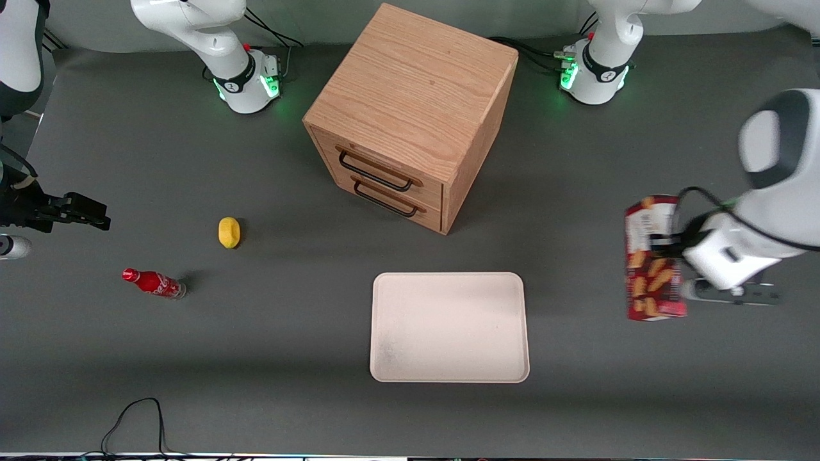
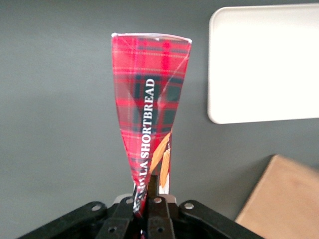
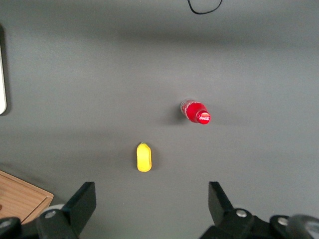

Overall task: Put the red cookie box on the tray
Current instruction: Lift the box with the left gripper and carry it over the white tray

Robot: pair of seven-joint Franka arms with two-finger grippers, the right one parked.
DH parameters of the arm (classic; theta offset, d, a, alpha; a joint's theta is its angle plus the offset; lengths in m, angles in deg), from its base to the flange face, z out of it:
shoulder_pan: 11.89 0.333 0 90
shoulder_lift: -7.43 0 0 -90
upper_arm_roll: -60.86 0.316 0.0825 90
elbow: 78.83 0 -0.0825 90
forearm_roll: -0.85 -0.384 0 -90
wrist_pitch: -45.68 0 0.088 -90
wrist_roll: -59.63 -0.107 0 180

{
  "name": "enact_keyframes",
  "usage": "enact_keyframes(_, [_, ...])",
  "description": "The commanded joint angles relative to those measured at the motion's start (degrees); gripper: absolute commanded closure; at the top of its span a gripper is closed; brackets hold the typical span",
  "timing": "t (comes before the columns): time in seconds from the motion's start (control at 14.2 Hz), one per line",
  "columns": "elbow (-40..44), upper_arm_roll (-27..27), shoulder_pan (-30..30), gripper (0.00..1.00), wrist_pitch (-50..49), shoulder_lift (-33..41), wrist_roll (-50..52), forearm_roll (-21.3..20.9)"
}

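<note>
While the left arm's gripper [image 1: 669,246] hangs over the working arm's end of the dark grey surface [image 1: 256,358], its jaws are clamped on the flat dark-red cardboard cookie box [image 1: 653,259] — pinching it at one narrow edge [image 2: 149,124]. The box is lifted, apart from the large pale pinkish-white rectangular tray [image 1: 450,326], which lies flat in front of the wooden two-drawer cabinet [image 1: 410,115]. Toward the parked arm's end lie a small yellow lemon-like object [image 1: 229,232] and a small red soda bottle [image 1: 154,283].
</note>
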Motion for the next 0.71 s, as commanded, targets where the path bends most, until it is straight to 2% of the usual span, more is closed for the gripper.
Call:
enact_keyframes(0.0, [8.49, -0.61, -4.74, 1.0, 0.43, -8.87, 9.75, -1.75])
enact_keyframes(0.35, [8.86, -0.79, -8.44, 1.0, 9.47, -16.79, 10.12, -5.62])
enact_keyframes(0.64, [7.37, -1.14, -9.76, 1.0, 19.75, -21.36, 11.6, -5.1])
